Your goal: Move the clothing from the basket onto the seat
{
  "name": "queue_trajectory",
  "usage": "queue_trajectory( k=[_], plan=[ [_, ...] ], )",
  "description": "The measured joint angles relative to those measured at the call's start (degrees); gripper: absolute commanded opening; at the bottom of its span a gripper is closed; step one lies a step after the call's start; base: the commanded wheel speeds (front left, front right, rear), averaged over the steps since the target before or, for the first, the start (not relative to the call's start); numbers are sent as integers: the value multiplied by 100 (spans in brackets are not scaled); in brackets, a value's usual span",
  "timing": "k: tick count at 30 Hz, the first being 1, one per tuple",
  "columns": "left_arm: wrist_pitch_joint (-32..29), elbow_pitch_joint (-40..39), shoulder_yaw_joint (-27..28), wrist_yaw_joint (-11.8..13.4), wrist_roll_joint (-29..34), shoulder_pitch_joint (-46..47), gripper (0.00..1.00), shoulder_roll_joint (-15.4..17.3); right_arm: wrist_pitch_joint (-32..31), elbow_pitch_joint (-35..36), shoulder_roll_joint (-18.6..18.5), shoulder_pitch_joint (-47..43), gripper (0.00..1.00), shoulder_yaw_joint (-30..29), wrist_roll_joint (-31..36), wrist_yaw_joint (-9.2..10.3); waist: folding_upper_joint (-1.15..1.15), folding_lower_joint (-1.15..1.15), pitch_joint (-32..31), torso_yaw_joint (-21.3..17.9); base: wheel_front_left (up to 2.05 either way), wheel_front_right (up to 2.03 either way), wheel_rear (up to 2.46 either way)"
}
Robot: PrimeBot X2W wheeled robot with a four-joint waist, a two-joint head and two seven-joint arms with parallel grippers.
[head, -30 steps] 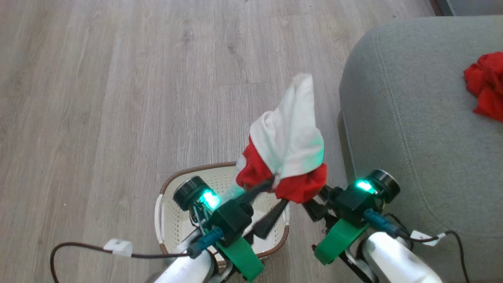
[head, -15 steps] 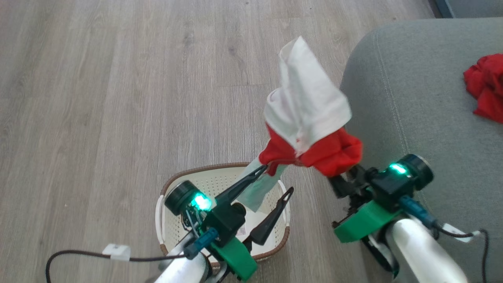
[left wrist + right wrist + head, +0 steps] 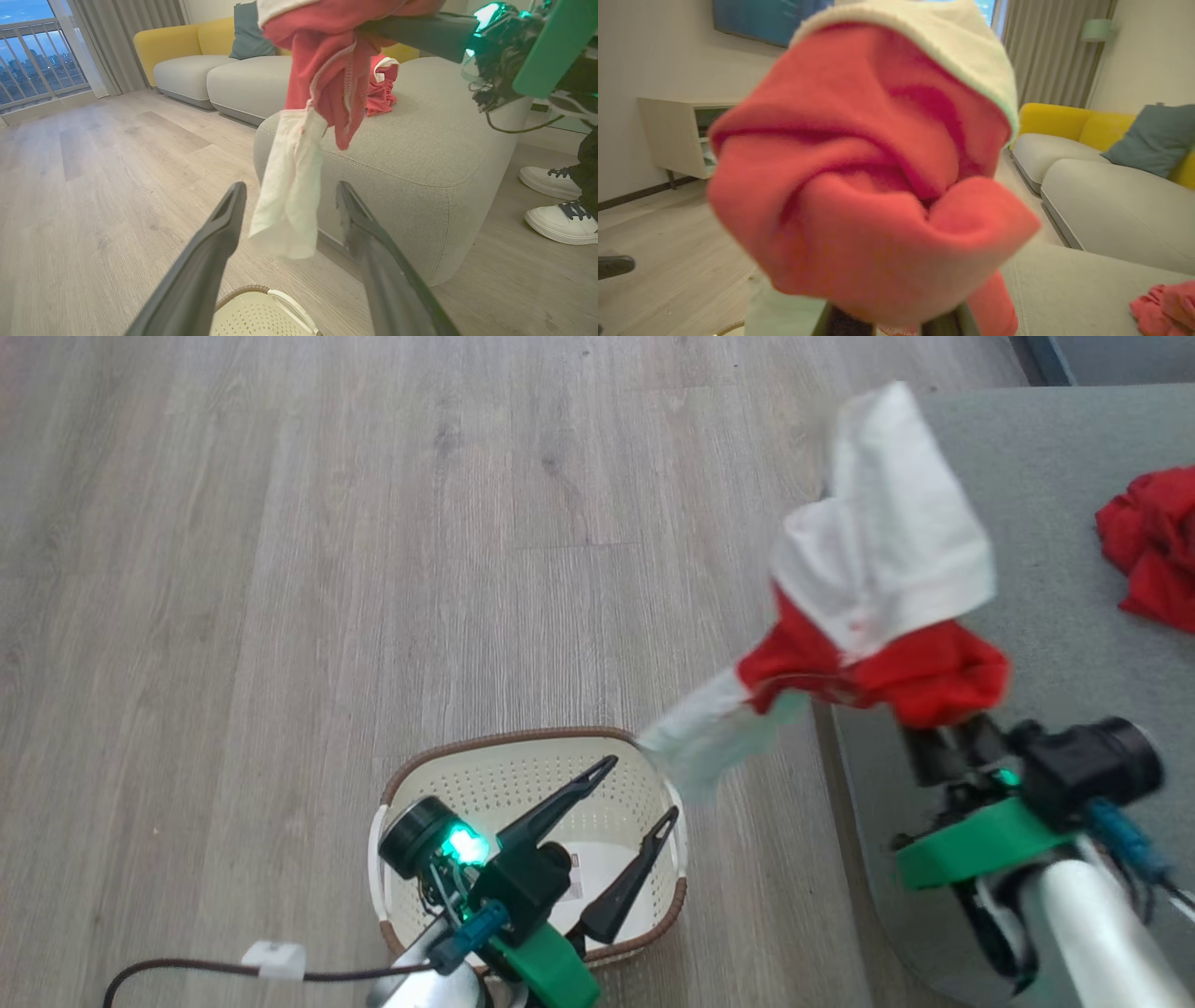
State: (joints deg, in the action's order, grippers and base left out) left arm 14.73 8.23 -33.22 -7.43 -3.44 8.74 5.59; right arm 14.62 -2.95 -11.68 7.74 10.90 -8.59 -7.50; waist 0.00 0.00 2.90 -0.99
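Observation:
My right gripper is shut on a red and white piece of clothing, held up at the near left edge of the grey-green seat. A white flap of it trails left over the floor. That clothing bulges close over my right fingers. My left gripper stands open above the cream basket, holding nothing. The basket's bottom shows a label. From the left wrist, the clothing's white end hangs beyond the open left gripper. Another red garment lies on the seat.
Wood floor spreads left of and beyond the basket. A person's white shoes stand on the floor beside the seat. A grey and yellow sofa sits further back. A low cabinet stands by the wall.
My left gripper has opened and let go of the clothing, staying over the basket. My right gripper has carried the clothing right and away, to the seat's edge.

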Motion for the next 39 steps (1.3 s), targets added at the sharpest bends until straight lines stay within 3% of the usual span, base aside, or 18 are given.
queue_trajectory(
  k=[11, 25, 39],
  plan=[
    [-1, 176, -187, 0, -274, -86, 100, 37, 0, -68, 301, -409, 0, -1047, -241, 0, 0, 0, -44, -56, 0, 0, 0],
    [-1, 400, -293, 0, -479, -314, 100, 37, 0, -474, 444, -614, 0, -1270, -191, 0, 0, 0, -48, -87, 0, 0, 0],
    [-2, 377, -130, 0, -452, -308, 100, 5, 0, -343, 439, -589, 0, -1414, -68, 0, 0, 0, 65, -280, 0, 0, 0]
  ],
)
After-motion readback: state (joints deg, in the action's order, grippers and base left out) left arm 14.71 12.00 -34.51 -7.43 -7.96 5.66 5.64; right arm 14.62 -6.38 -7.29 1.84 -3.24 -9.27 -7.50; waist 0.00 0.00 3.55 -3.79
